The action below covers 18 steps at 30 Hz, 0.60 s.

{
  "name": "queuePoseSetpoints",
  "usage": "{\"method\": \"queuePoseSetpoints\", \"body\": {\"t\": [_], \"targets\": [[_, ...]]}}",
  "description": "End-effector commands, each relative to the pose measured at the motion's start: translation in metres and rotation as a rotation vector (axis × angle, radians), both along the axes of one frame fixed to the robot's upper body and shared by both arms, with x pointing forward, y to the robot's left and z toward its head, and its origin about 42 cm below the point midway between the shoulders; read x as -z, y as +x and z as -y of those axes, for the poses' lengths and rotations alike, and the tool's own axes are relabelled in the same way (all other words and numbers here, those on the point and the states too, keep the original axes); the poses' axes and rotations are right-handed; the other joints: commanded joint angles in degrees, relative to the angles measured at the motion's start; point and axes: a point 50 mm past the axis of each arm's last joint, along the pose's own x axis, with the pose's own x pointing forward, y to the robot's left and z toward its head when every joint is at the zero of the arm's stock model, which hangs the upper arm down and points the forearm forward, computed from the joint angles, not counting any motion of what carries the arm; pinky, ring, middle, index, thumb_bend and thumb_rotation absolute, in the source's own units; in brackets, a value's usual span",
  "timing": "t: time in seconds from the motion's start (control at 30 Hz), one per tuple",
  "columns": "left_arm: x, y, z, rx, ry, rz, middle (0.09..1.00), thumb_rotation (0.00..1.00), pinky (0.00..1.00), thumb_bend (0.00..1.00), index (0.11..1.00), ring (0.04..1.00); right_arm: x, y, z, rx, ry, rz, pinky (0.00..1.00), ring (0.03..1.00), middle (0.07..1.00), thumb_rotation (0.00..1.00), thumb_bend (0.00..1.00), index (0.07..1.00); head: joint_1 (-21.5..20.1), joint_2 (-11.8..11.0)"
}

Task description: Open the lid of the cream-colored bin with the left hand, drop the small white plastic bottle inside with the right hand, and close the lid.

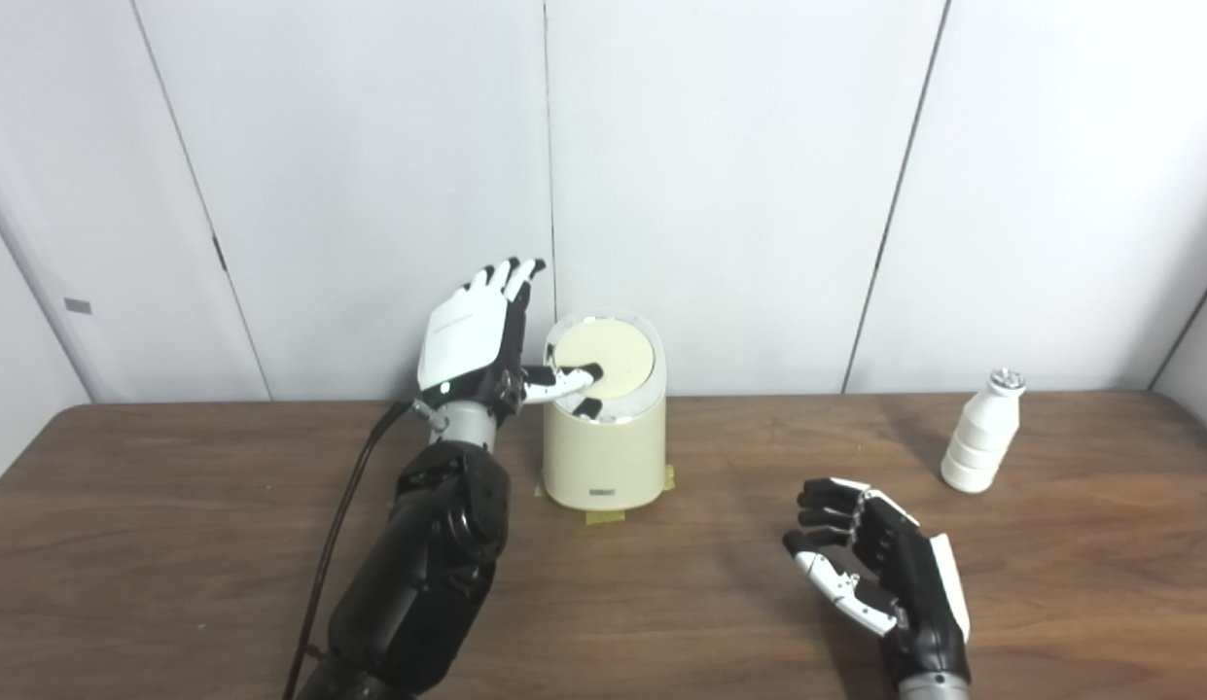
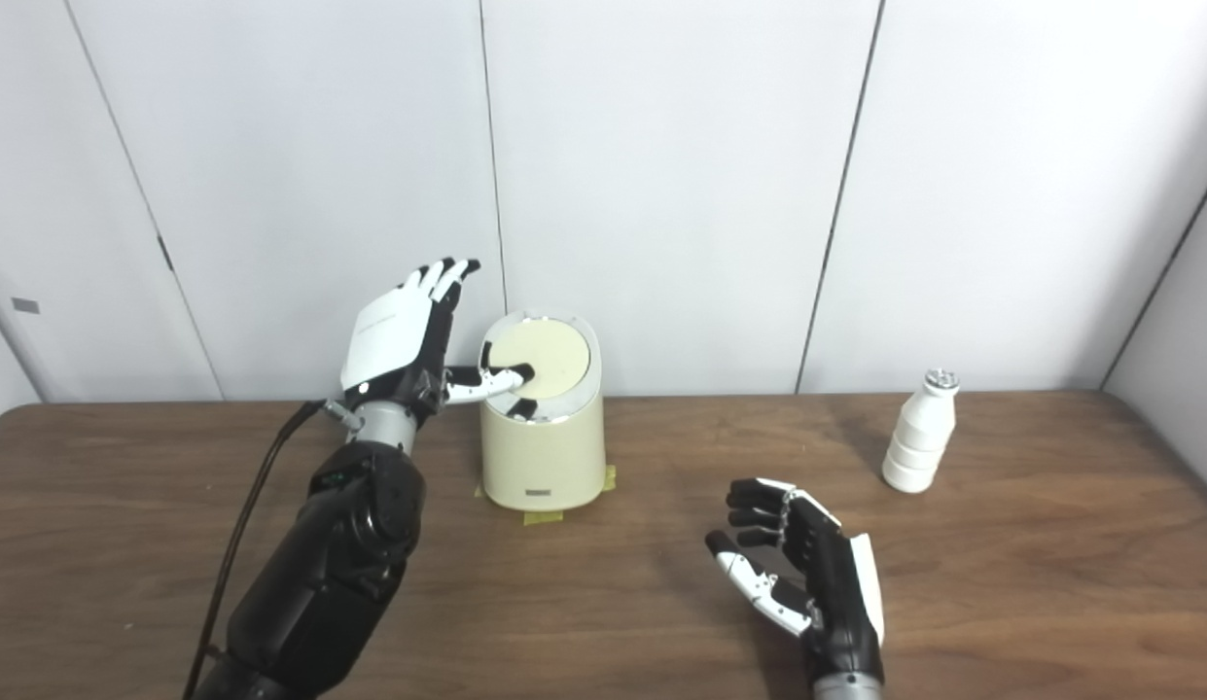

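The cream-colored bin (image 1: 604, 455) stands upright at the table's middle back, its round lid (image 1: 608, 355) down and tilted toward me. My left hand (image 1: 472, 335) is raised beside the bin's left side, open, fingers pointing up, with the thumb lying across the lid's left edge. The small white plastic bottle (image 1: 982, 432) stands upright at the right back of the table. My right hand (image 1: 870, 564) is partly open and empty, resting low over the table in front of the bottle and left of it, well apart from it.
The brown wooden table (image 1: 175, 544) ends against a white panelled wall (image 1: 720, 175). Yellow tape tabs (image 1: 603, 516) stick out under the bin's base. A black cable (image 1: 336, 544) runs along my left arm.
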Motion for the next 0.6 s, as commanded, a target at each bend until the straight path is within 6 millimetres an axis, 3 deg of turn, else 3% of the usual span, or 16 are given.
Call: {"method": "queuePoseSetpoints", "body": {"t": [0.0,0.33,0.57], "targets": [[-0.036,0.007,0.011,0.019,0.015,0.135,0.980,0.28,1.00,0.75,0.953,1.000,-0.012,0.003,-0.004,0.001,0.008,0.058,0.56,0.622,0.641,0.14,0.29,0.620,0.2,0.0],[-0.026,0.011,0.013,0.014,0.042,0.116,0.972,0.24,1.00,0.76,0.953,0.995,-0.014,0.001,-0.007,0.002,0.012,0.050,0.57,0.638,0.646,0.16,0.29,0.628,-0.2,0.1],[-0.025,0.016,0.017,0.003,0.058,0.103,0.964,0.34,1.00,0.72,0.952,0.986,-0.014,0.001,-0.010,0.012,0.028,0.050,0.56,0.626,0.641,0.13,0.29,0.624,-0.5,0.0]]}}
